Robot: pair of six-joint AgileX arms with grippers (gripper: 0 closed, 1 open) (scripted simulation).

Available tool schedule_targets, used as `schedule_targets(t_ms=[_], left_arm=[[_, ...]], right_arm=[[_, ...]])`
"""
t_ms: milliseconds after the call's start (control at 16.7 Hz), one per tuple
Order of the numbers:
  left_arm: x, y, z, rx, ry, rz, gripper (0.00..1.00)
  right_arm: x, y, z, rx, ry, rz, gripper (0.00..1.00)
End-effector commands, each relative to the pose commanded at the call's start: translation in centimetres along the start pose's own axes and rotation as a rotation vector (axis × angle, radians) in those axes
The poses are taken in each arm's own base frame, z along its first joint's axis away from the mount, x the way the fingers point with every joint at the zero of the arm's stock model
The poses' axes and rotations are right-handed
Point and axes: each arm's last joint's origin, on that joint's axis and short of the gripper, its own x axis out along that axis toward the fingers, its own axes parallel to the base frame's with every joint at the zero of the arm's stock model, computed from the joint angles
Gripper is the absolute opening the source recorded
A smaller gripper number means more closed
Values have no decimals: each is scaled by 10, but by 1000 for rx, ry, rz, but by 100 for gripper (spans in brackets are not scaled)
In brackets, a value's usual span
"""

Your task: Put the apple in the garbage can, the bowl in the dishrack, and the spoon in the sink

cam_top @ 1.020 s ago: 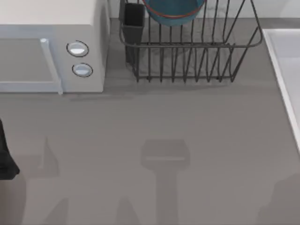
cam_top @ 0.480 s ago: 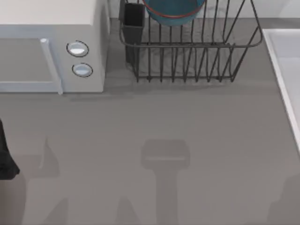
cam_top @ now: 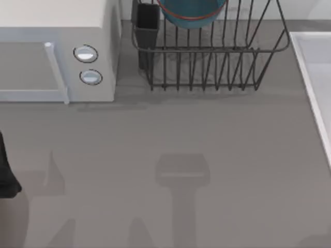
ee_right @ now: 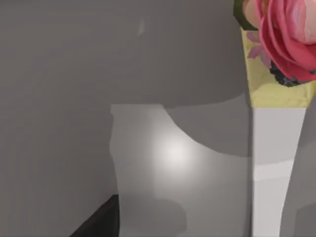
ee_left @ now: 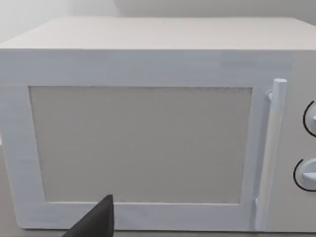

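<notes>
The deep-blue bowl with its reddish rim sits inside the black wire dishrack at the back of the table, cut off by the top view's upper edge. The pale sink runs along the right edge. The apple, the spoon and the garbage can are out of view. My left arm stays at the far left edge, and a dark tip of my left gripper faces the microwave door. A dark tip of my right gripper hangs over plain grey surfaces.
A white microwave with two round knobs fills the back left, its door handle close in the left wrist view. The rack's dark utensil cup stands at its left corner. A pink flower on a yellow block shows in the right wrist view.
The soft shadow at the top view's lower right corner has shrunk and slid down toward the corner. The left arm, bowl and rack have not moved.
</notes>
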Motion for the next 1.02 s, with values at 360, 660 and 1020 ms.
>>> schedule_targets(t_ms=[360, 660, 1020], left_arm=[[0, 0, 0, 0, 0, 0, 100], [0, 0, 0, 0, 0, 0, 100], [0, 0, 0, 0, 0, 0, 100]], right_arm=[[4, 0, -1, 0, 2, 1, 92], [4, 0, -1, 0, 2, 1, 55], [4, 0, -1, 0, 2, 1, 10]])
